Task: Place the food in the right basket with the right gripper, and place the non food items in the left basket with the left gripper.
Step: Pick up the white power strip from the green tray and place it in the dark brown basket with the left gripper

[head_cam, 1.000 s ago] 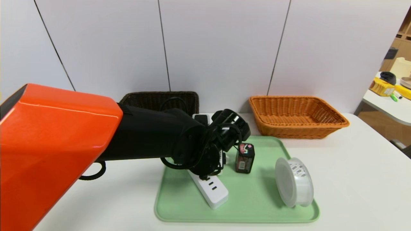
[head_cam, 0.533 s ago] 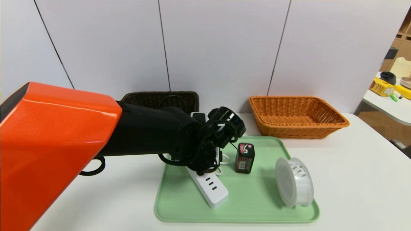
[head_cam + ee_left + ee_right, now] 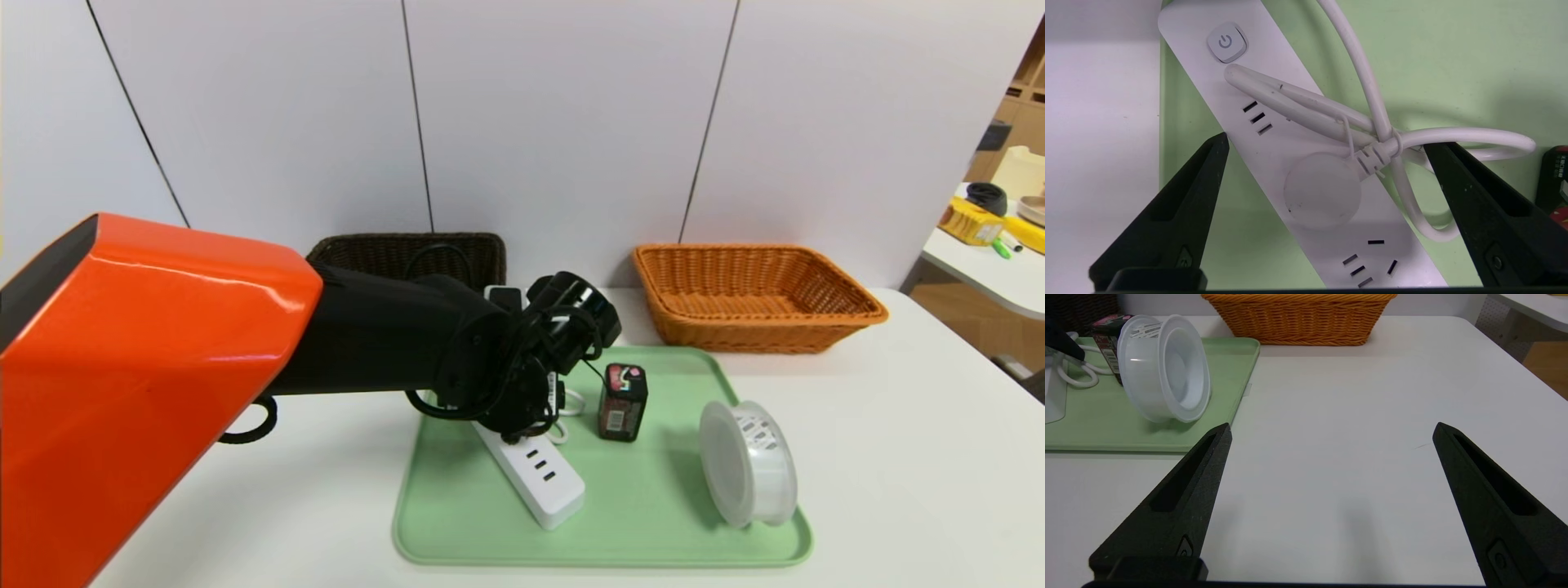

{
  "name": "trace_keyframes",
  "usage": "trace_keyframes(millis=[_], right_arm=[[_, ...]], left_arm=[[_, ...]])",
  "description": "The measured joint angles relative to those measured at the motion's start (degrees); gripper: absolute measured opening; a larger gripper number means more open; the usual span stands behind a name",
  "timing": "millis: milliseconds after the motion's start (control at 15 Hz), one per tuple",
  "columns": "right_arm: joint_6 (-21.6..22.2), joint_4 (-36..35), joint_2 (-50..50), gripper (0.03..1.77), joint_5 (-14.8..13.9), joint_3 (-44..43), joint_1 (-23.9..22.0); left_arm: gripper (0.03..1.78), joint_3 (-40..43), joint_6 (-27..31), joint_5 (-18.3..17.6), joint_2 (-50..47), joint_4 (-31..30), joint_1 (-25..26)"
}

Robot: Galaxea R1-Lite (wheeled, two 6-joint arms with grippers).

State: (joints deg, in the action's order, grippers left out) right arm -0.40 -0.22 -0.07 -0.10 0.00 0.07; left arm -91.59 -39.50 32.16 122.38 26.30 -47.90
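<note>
Along the tray's left side the power strip lies slantwise, its cord bundled on top. Over the last second the left claw has shifted slightly sideways, wide open astride it, gripping nothing yet; closing looks next. The right claw idles open over bare desk.

Robot's left arm reaches over a green tray on a white table.
The left gripper hangs above the white power strip; a dark carton stands upright beside it, and a translucent tub lies on its side. Behind sit a dark brown basket and an orange basket.
</note>
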Motion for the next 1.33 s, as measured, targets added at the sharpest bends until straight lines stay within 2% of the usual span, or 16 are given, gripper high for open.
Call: trace_keyframes(millis=[1333], right_arm=[[0.02,-0.02,0.00,1.70,0.00,0.00,0.00]], left_arm=[[1.70,1.95,1.30,-0.35,-1.68,1.76,2.62]])
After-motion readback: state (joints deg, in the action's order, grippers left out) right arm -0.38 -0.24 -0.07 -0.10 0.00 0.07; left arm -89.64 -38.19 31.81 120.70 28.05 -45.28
